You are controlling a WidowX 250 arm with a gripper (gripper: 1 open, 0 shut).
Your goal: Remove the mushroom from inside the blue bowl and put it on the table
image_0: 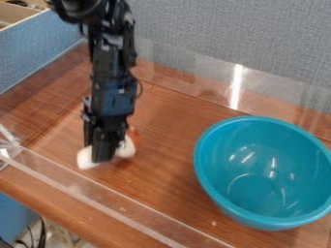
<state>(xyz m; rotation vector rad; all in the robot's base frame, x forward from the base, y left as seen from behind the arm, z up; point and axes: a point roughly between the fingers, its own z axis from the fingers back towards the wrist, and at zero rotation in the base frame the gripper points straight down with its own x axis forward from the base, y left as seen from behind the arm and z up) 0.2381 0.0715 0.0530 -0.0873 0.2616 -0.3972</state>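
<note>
One mushroom [104, 153] sits at about eight o'clock on the table [168, 145], well apart from the empty blue bowl [262, 170] at four o'clock. Its pale stem and orange cap show either side of the end effector [105, 147], whose fingers are clamped narrow on it. Judged from this, a good finish means keeping it low, then opening fully and rising straight, so the toy does not roll.

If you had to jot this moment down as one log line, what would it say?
end effector: shut, at mushroom | mushroom: on table, left of blue bowl | bowl: empty
</note>
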